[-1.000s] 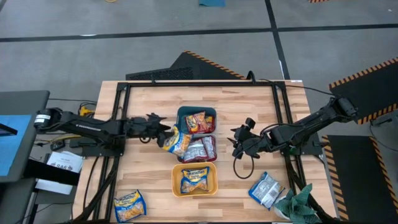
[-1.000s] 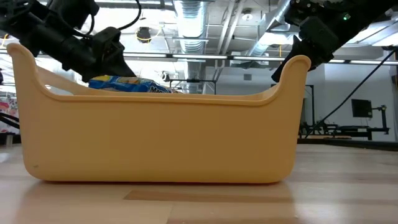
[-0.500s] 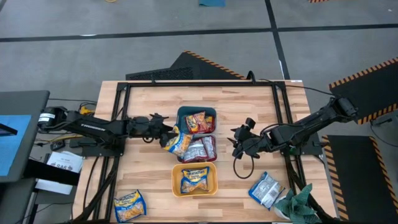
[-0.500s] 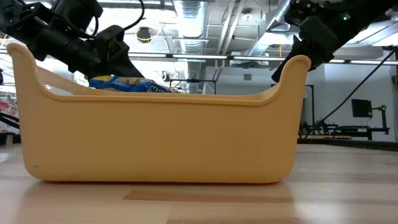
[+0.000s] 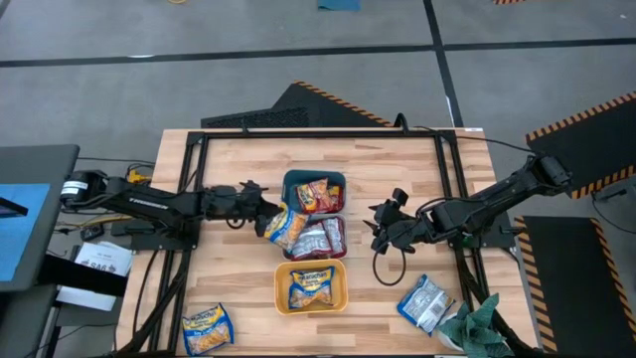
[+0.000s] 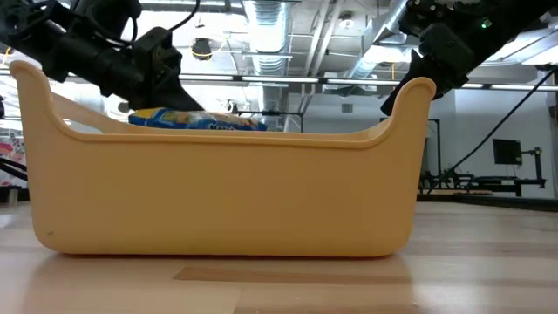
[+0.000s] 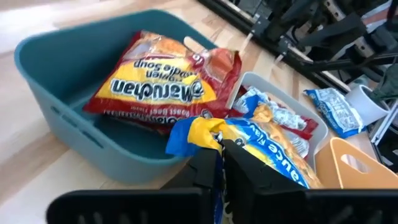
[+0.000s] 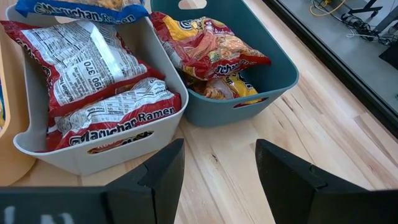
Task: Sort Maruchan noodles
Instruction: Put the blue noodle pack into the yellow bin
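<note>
My left gripper (image 5: 262,215) is shut on a yellow-and-blue noodle packet (image 5: 286,228) at the left edge of the bins. The packet (image 7: 267,140) lies over the left rim of the white bin (image 8: 93,155). Silver-white packets (image 8: 87,68) fill that white bin. Red-orange packets (image 7: 161,87) lie in the teal bin (image 5: 313,180). Another yellow packet (image 5: 310,288) lies in the orange bin (image 6: 218,192). My right gripper (image 5: 381,231) stands open to the right of the bins, touching nothing. My left gripper pinches the yellow packet's crimped end (image 7: 198,134) between its two fingers. The fingers come about level from the table's left side. The packet's other end reaches away from the fingers over the white bin's rim (image 7: 273,93).
One yellow packet (image 5: 207,328) lies loose at the table's near left corner. A silver-white packet (image 5: 425,303) lies near right, beside a green rag (image 5: 482,323). Bare wood shows between the bins and both side edges.
My left gripper has taken hold of the yellow packet's end. The packet has shifted a little toward the table's right in the low view. The right arm has kept still.
</note>
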### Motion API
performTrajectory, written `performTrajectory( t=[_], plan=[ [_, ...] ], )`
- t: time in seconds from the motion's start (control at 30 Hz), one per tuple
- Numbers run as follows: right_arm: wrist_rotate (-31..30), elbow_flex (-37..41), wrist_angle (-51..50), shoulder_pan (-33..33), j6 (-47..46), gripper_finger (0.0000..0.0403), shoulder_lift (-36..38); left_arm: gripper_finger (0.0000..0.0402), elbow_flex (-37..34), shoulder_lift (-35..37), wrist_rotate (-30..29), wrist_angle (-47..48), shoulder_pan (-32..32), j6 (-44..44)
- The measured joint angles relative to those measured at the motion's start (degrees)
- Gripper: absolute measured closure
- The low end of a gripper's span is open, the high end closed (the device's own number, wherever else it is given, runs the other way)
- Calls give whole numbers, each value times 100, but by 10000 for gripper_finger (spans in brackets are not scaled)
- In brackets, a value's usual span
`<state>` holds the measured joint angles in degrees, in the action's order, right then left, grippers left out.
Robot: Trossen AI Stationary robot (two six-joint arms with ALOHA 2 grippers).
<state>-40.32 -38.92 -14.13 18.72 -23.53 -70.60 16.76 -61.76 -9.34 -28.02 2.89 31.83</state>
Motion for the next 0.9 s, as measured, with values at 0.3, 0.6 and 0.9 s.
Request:
performTrajectory(
  t=[0.3,0.6,0.9],
  plan=[
    [0,0,-22,0,0,185,1,401,156,487,-37,12,-1,-442],
    [0,0,-22,0,0,185,-1,401,156,973,-40,-225,-327,-579],
    [-2,0,-20,0,0,184,-1,401,263,970,-35,-1161,-1276,-735]
  ],
)
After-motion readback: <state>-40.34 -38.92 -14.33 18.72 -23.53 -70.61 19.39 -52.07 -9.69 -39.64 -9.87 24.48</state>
